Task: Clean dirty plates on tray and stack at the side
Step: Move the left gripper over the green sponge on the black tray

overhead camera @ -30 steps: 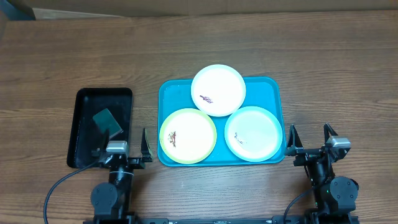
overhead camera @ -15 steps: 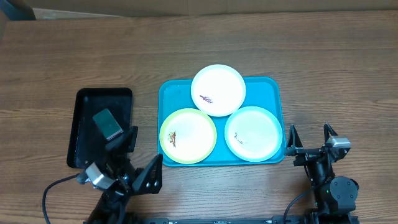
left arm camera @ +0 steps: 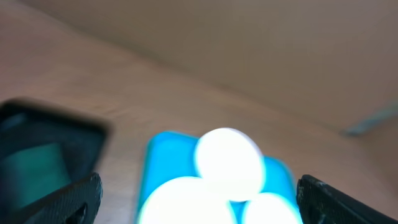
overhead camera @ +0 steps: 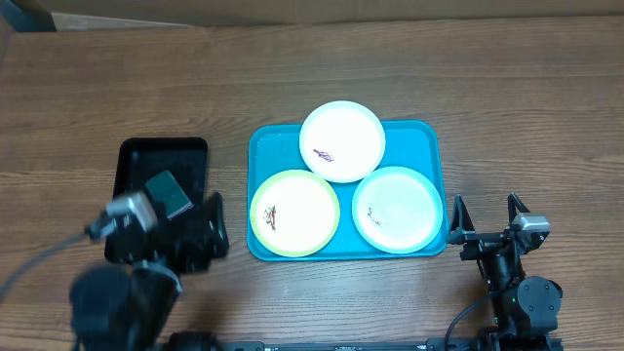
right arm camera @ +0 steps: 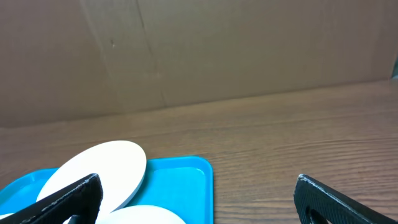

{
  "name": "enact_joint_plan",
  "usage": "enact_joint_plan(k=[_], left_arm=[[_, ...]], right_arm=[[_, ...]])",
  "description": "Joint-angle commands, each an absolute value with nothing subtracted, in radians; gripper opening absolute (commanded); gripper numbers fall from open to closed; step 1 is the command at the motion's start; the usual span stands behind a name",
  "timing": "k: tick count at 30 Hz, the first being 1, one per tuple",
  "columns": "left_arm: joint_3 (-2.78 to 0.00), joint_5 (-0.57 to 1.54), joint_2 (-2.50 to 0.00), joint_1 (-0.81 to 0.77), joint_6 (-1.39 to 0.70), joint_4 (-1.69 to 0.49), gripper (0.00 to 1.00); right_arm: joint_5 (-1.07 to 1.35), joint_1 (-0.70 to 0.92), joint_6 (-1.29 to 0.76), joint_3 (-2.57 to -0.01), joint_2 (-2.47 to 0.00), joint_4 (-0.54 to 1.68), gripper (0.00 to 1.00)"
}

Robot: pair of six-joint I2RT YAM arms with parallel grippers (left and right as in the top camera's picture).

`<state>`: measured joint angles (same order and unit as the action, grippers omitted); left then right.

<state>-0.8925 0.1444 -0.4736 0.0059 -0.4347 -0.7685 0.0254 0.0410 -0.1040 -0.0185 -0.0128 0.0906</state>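
1. The wooden table [overhead camera: 312, 78] spreads out ahead of both sets of jaws.
2. The turquoise tray [overhead camera: 426, 138] lies flat on it. It sits straight ahead in the gap of the left gripper [left arm camera: 199, 198], and ahead and to the left of the right gripper [overhead camera: 485, 219].
3. The black tray [overhead camera: 136, 156] lies ahead of the left jaws, off their left finger.
4. All three plates rest on the turquoise tray. The mint plate is farthest from the left jaws, and the yellow-green plate is farthest from the right jaws. The yellow-green plate [overhead camera: 295, 213] is nearest the left jaws, and the mint plate [overhead camera: 398, 210] is nearest the right jaws.
5. Both grippers have their jaws spread wide with nothing between them. The left wrist view is blurred.
6. The dark green sponge [overhead camera: 169, 193] lies in the black tray, just ahead of the left jaws.
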Motion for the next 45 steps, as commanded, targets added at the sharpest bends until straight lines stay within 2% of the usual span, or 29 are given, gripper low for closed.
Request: enact_joint_plan(k=[1, 8, 15, 18, 22, 33, 45], left_arm=[[-1.048, -0.096, -0.703, 0.0, -0.323, -0.886, 1.0], [-1.237, 0.009, -1.037, 0.0, -0.29, -0.957, 1.0], [-1.35, -0.046, -1.279, 0.099, -0.315, -1.013, 1.0], [-1.35, -0.116, -1.355, 0.157, -0.326, -1.011, 1.0], [-1.35, -0.099, -1.449, 0.217, -0.33, -0.996, 1.0], [-1.349, -0.073, -1.725, 0.242, -0.33, -0.991, 1.0], [-1.349, 0.084, -1.89, 0.348, -0.325, -0.973, 1.0]], right_arm=[[0.02, 0.046, -0.101, -0.008, -0.003, 0.084, 1.0], [0.019, 0.046, -0.101, -0.008, -0.003, 0.084, 1.0], [0.019, 0.046, -0.101, -0.008, -0.003, 0.084, 1.0], [0.019, 0.046, -0.101, -0.008, -0.003, 0.084, 1.0], [0.019, 0.046, -0.101, -0.008, -0.003, 0.084, 1.0], [0.019, 0.046, -0.101, -0.008, -0.003, 0.084, 1.0], [0.019, 0.046, -0.101, -0.008, -0.003, 0.084, 1.0]])
